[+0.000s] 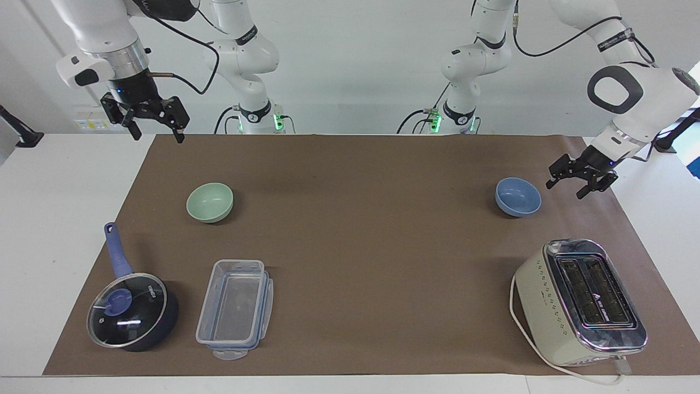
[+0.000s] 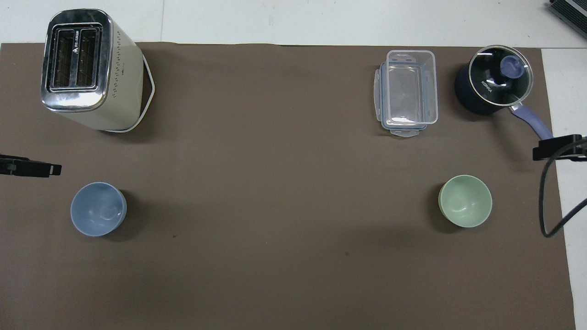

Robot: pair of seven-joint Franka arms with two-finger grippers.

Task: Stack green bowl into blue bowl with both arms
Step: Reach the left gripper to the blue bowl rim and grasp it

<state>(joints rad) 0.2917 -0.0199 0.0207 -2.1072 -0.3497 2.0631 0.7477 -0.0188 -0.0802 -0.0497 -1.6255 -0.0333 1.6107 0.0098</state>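
Note:
The green bowl (image 1: 210,202) (image 2: 465,200) sits upright on the brown mat toward the right arm's end. The blue bowl (image 1: 518,196) (image 2: 98,209) sits upright toward the left arm's end. Both bowls hold nothing. My left gripper (image 1: 564,190) (image 2: 46,169) is open and well above the mat, just beside the blue bowl on the side of the table's end, not touching it. My right gripper (image 1: 157,136) (image 2: 552,151) is open and raised over the mat's edge at the right arm's end, apart from the green bowl.
A cream toaster (image 1: 581,302) stands farther from the robots than the blue bowl. A clear plastic container (image 1: 235,308) and a dark blue lidded saucepan (image 1: 133,310) stand farther out than the green bowl. A black cable (image 2: 548,201) hangs by the right gripper.

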